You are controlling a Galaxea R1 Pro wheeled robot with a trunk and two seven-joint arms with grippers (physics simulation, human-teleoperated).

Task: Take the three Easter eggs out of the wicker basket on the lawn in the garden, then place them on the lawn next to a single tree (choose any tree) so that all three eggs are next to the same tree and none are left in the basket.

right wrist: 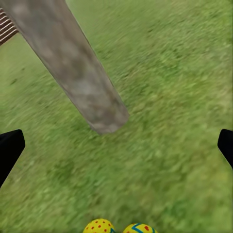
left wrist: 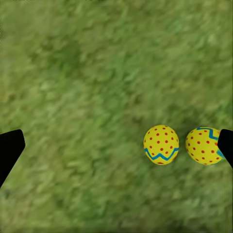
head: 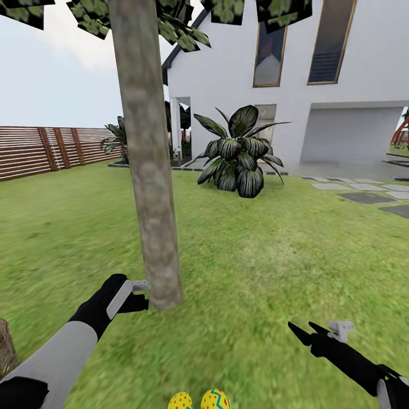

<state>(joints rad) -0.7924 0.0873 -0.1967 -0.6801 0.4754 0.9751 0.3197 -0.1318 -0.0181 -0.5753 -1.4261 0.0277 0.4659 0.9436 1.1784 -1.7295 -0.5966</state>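
Both jaws stand released and empty: the left gripper [left wrist: 116,148] shows its dark fingertips far apart over the grass, and the right gripper [right wrist: 116,145] likewise, nothing between them.

I have the white house [head: 318,68] and the slatted fence [head: 40,149] behind, well off. The lawn [head: 272,250] runs flat up to the tree [head: 149,187], whose mottled trunk meets the grass just ahead of my left arm.

A broad-leaved shrub [head: 238,153] stands beyond the tree, and grey stepping stones [head: 363,196] lie off to the right; neither obstructs.

At the left edge I see a brown scrap, possibly the wicker basket [head: 5,352]; cannot confirm.

Two Easter eggs [left wrist: 161,144] lie side by side on the grass, close but apart, near the trunk's foot on my side. I judge they sit there as deposited for the task. Third egg's whereabouts unknown; I judge a trip to the basket remains.
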